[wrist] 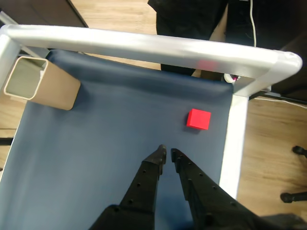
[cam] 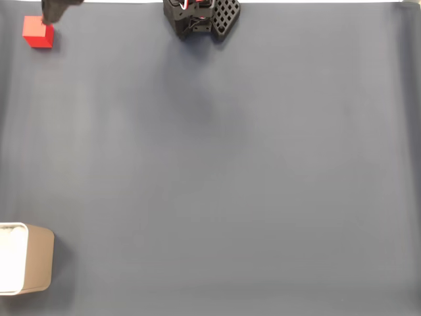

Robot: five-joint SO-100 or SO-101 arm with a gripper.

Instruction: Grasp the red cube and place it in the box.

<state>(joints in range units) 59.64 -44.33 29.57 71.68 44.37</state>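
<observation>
In the fixed view, the table [cam: 217, 171] is covered by a plain blue-grey mat that runs nearly edge to edge. The red cube [cam: 37, 32] lies in the upper left corner of the frame, flat on the mat, and a dark part of the arm reaches down from the top edge and overlaps the cube's upper right corner; whether it touches the cube cannot be told here. The black arm base [cam: 200, 16] stands at the top edge, a little left of centre. The box [cam: 26, 258] sits at the lower left, cut off by the left edge, its tan side facing right and its white rim and inside showing. The cube and the box are well apart, at opposite ends of the left side.

In the wrist view, the hand [wrist: 168, 155] enters from the bottom edge, lower centre. Its two black fingers are nearly pressed together, with only a thin slit between the tips, and hold nothing. The red cube [wrist: 198, 119] lies on the mat up and to the right of the fingertips, near them but apart, close to the table's white frame [wrist: 235, 143] on the right. The box [wrist: 41, 83] lies in the upper left of the frame, its opening turned toward the left edge. Wooden floor [wrist: 273, 143] shows beyond the frame.
</observation>
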